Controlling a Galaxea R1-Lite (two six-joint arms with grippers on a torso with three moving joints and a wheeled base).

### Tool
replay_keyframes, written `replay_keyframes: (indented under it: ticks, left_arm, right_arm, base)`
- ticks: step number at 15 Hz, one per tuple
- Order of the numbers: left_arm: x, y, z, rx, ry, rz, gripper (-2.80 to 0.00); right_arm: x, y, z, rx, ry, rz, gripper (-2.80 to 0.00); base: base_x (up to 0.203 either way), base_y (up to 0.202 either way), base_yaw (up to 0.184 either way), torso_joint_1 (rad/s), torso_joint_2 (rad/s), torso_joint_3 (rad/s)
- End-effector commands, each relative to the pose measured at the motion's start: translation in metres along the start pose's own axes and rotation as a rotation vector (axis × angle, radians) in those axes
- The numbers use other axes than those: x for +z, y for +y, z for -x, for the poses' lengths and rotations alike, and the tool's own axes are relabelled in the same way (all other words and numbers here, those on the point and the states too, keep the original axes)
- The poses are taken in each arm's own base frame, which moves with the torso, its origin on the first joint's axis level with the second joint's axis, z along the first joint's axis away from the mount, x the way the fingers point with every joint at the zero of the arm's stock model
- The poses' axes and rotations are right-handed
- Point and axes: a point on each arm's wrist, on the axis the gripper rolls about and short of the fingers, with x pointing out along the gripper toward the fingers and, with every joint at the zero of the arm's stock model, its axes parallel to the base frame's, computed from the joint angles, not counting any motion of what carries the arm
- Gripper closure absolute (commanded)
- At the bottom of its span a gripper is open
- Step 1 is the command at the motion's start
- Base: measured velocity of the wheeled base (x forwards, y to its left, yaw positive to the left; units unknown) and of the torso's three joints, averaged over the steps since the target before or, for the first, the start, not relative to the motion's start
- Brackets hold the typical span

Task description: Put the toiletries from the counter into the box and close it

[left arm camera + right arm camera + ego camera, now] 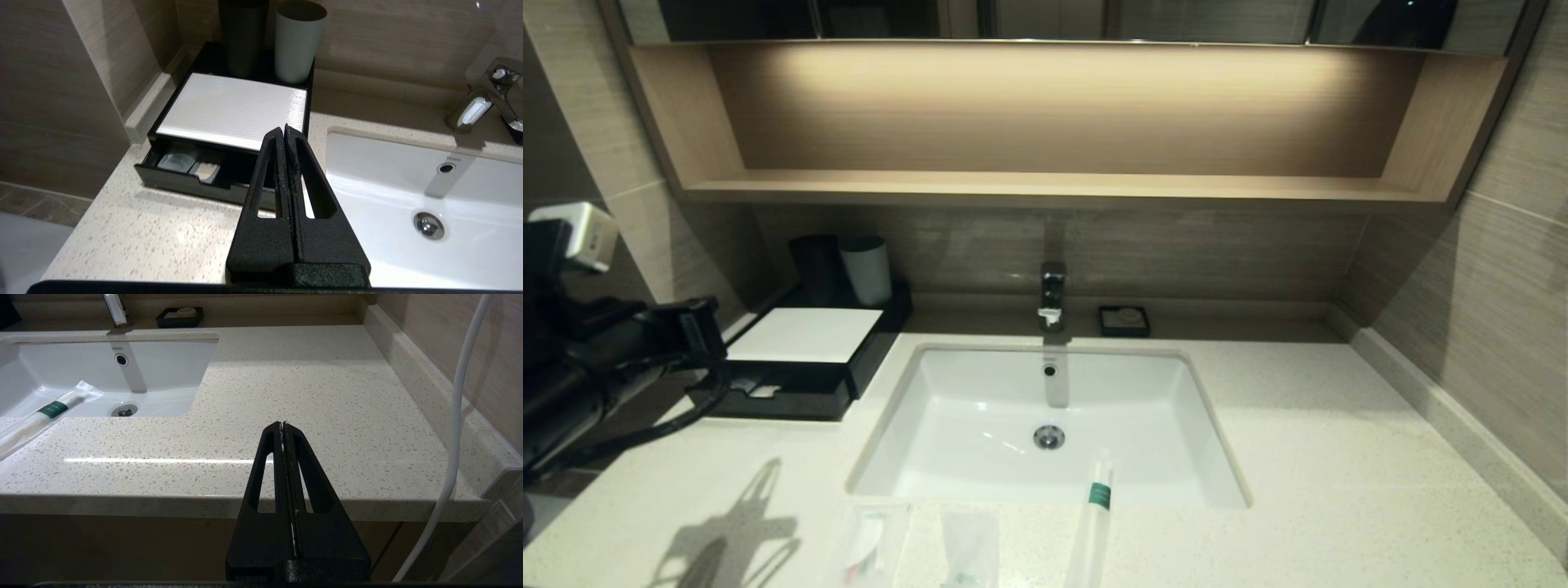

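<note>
The black box (pixel 805 335) with a white top panel stands at the counter's (pixel 1339 457) back left. Its drawer (pixel 192 185) is pulled out, with flat packets (pixel 179 159) inside. A long white stick pack with a green band (pixel 1098 506) lies across the sink's front edge; it also shows in the right wrist view (pixel 49 412). Two translucent sachets (pixel 870 543) (pixel 970 551) lie on the counter's front edge. My left gripper (pixel 284 130) is shut and empty, in the air in front of the open drawer. My right gripper (pixel 283 425) is shut and empty, low before the counter's front right edge.
A dark cup (pixel 817 269) and a pale grey cup (pixel 867 269) stand at the back of the box. The white sink (pixel 980 408), the faucet (pixel 1052 298) and a small black soap dish (pixel 1124 321) sit mid-counter. A white cable (pixel 457 416) hangs by the right wall.
</note>
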Motion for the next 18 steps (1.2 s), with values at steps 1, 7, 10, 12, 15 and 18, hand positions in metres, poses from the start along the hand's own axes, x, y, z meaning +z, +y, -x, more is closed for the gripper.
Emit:
replay_keyframes:
  ticks: [1,7,10,12,15,18]
  left_arm:
    - [0.006,0.005,0.038,-0.001,-0.059,0.006,0.0]
    - [-0.009,0.015,0.108,-0.009,-0.118,0.006,0.0]
    - [-0.025,0.018,0.135,-0.062,-0.16,0.005,0.0]
    - [-0.035,0.02,0.151,-0.108,-0.191,0.006,0.0]
    - [-0.046,0.024,0.172,-0.119,-0.204,0.004,0.0]
    - [-0.051,0.026,0.191,-0.123,-0.25,0.001,0.0]
  right_arm:
    - [0.0,0.0,0.0,0.0,0.001,0.0,0.0]
    - [0.0,0.0,0.0,0.0,0.0,0.0,0.0]
    - [0.0,0.0,0.0,0.0,0.0,0.0,0.0]
    - [0.0,0.0,0.0,0.0,0.0,0.0,0.0]
    - [0.0,0.0,0.0,0.0,0.0,0.0,0.0]
    - [0.0,0.0,0.0,0.0,0.001,0.0,0.0]
  base:
    - [0.0,0.0,0.0,0.0,0.0,0.0]
    - [0.0,0.0,0.0,0.0,0.0,0.0]
    - [0.0,0.0,0.0,0.0,0.0,0.0]
    - [0.0,0.0,0.0,0.0,0.0,0.0]
    - [0.0,0.0,0.0,0.0,0.0,0.0]
    - [0.0,0.0,0.0,0.0,0.0,0.0]
